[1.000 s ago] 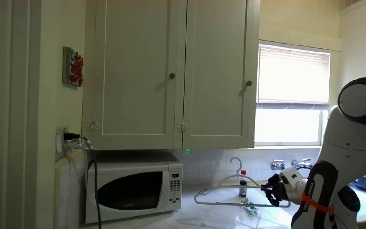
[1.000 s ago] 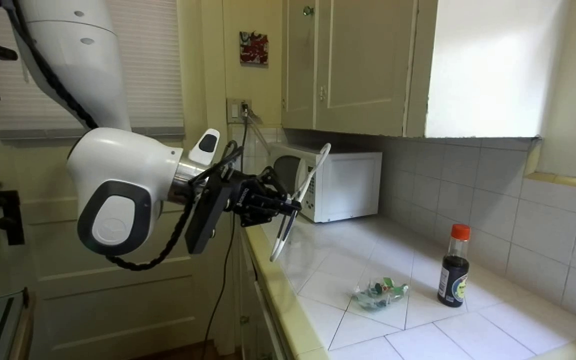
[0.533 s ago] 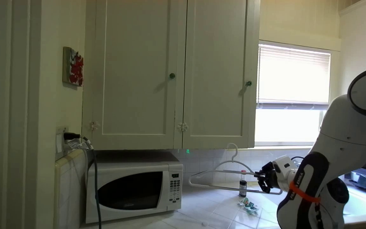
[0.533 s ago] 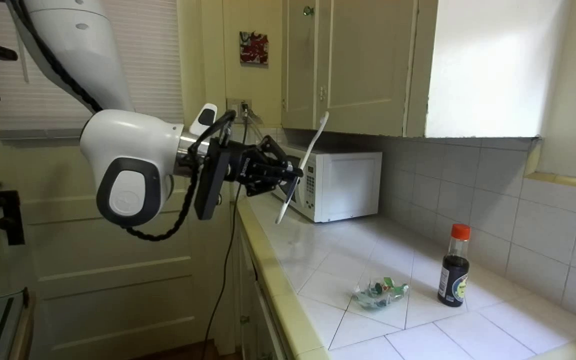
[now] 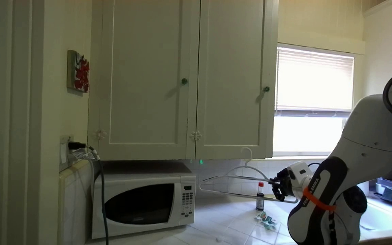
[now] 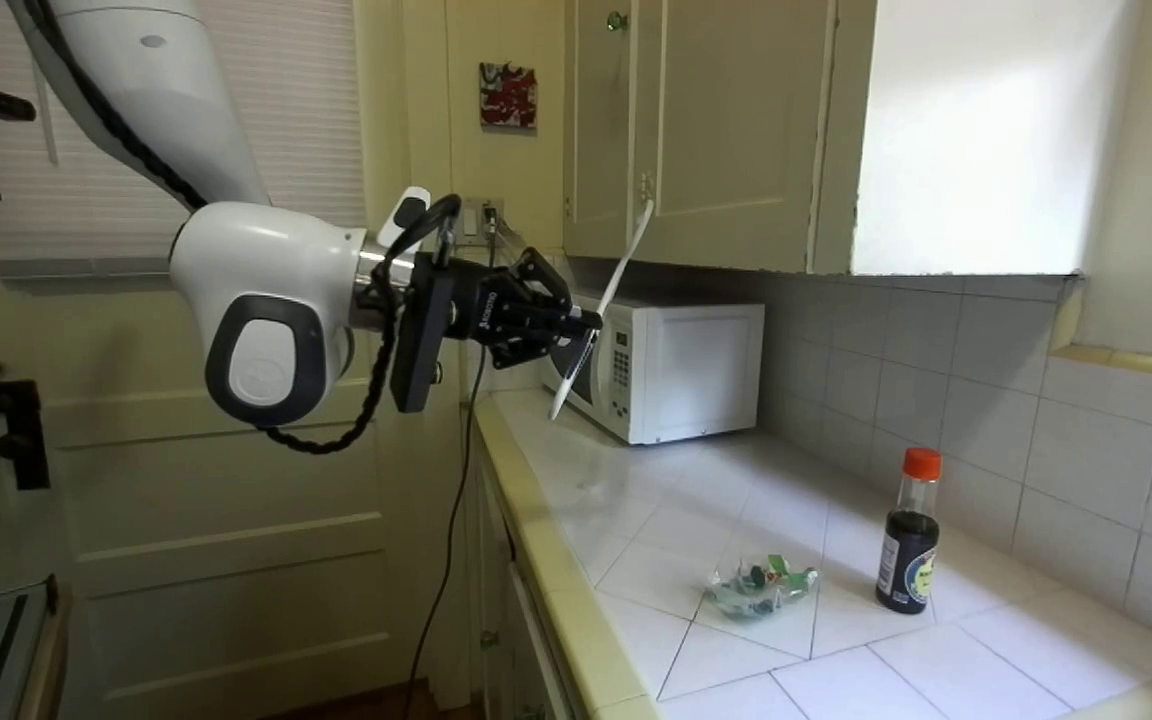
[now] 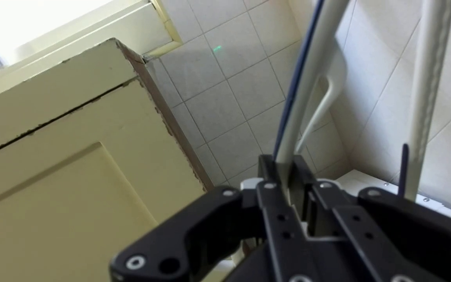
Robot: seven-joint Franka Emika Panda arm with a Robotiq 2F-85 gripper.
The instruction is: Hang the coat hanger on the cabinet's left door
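In an exterior view, a pale hanger is held low in the frame, right of centre, hook upward. The black gripper grasps it near its right end; in the wrist view, 2 fingers at bottom centre are pinched around its white bar. The hook overlaps the lower edge of the right door; whether they touch cannot be told. The cream left door, with 1 round knob, fills the upper frame left of centre; the hanger is lower and to the right, apart from it. A white microwave stands at lower left. In an exterior view, the hanger is edge-on and tilted; a red-capped bottle stands near a clear wrapper on the counter, lower right.
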